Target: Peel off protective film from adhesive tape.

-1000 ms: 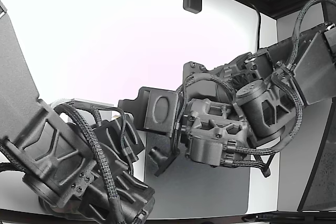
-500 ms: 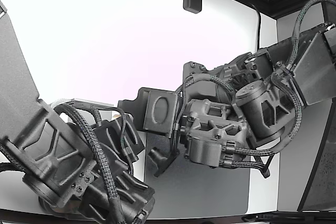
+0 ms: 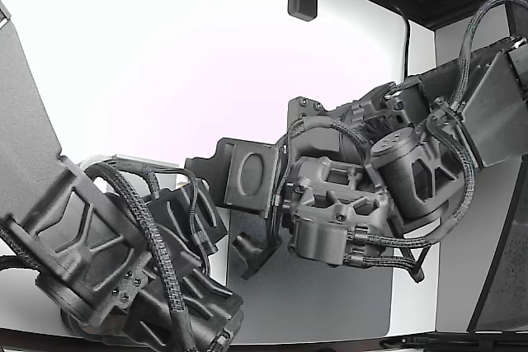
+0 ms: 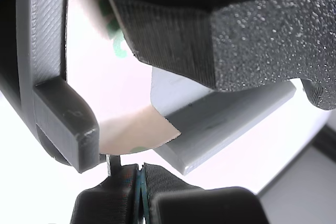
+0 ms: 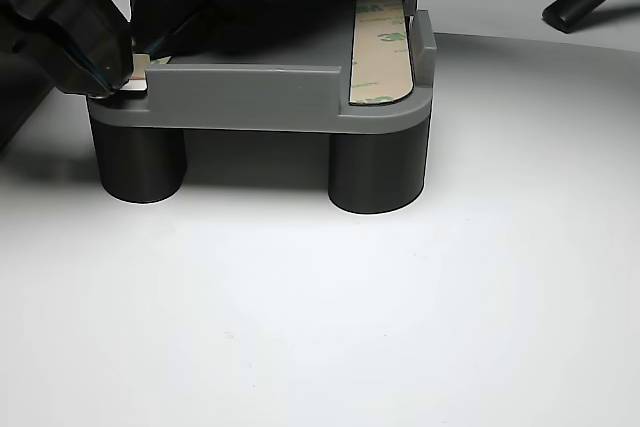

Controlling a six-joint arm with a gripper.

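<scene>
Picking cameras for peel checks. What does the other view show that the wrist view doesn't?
Only the other view: the whole grey fixture on its round legs, and a second tape strip, liner on, untouched.

Only the wrist view: the tan liner's curled corner close up.

Both: the gripper shut at the liner's end.

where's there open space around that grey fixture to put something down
In the other view, the white table is bare in front of the grey fixture and its legs. It is crowded at the fixture's corner, where the tool pinches the film tab.
</scene>
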